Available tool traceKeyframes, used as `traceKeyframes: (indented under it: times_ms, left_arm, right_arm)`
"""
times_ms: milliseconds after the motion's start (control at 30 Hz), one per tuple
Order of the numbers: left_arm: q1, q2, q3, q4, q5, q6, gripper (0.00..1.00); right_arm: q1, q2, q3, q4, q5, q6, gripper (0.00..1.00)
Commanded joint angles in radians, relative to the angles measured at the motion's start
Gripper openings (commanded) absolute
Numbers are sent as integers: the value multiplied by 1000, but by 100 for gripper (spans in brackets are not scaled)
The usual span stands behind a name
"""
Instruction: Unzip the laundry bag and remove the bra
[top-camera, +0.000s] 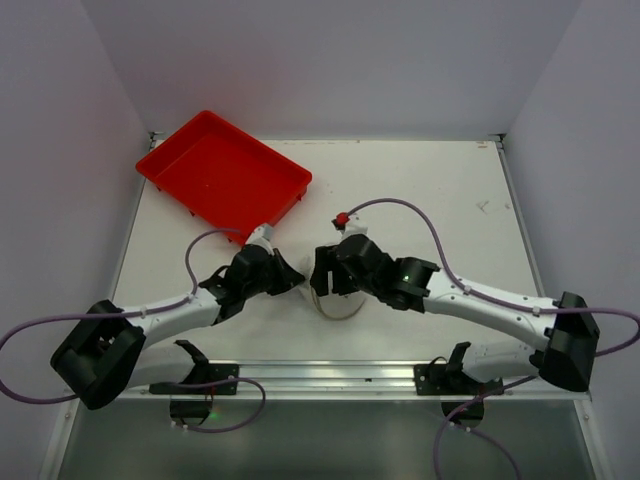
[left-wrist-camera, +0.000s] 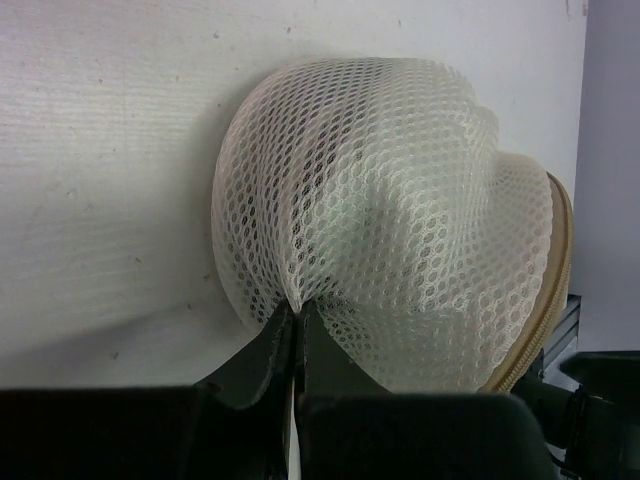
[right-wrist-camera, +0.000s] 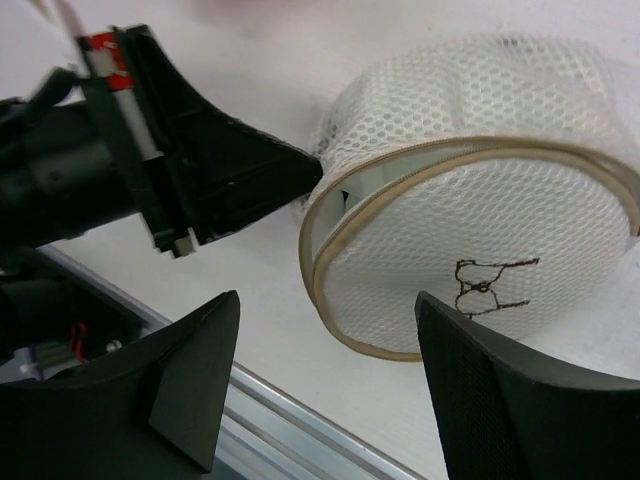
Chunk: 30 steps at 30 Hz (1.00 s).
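The left tool (left-wrist-camera: 297, 318) pinches the laundry bag (left-wrist-camera: 380, 200) by its mesh; the right tool (right-wrist-camera: 328, 300) stands wide before it

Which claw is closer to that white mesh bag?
Left. The left claw is shut on the laundry bag, pinching its mesh; the right claw hangs open before its round face, gripping nothing.

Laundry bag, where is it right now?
Top view: the laundry bag lies centre, near the table's front edge, pinched by the left gripper, right gripper beside it.
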Motion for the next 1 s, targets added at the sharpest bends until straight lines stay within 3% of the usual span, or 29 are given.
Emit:
traceKeyframes:
  times_ms: [0,167,400,733,867,967]
  left_arm:
    - [-17,-48,-15,-14,-44,-31,0]
    - [-22,-72,-24,-26,-44,-40,0]
    - [-23,-74,-27,-44,-80,-37,0]
    - [-22,-83,-33,-72,-92,-25,0]
    - [-22,-82,-35,-67,-90,-13,0]
    - [-22,-68,-32,-58,-81,1,0]
  right_arm:
    - [56,113,96,-98,166,102,73]
    - [78,216,152,-175,239,187,71]
    - [76,182,97,-207,296,201,57]
    - [-42,15,-48,-270,371,172,21]
    - [-254,-170,-132,-297,387,125,24]
    - [-415,-250,-163,-297,344,58,41]
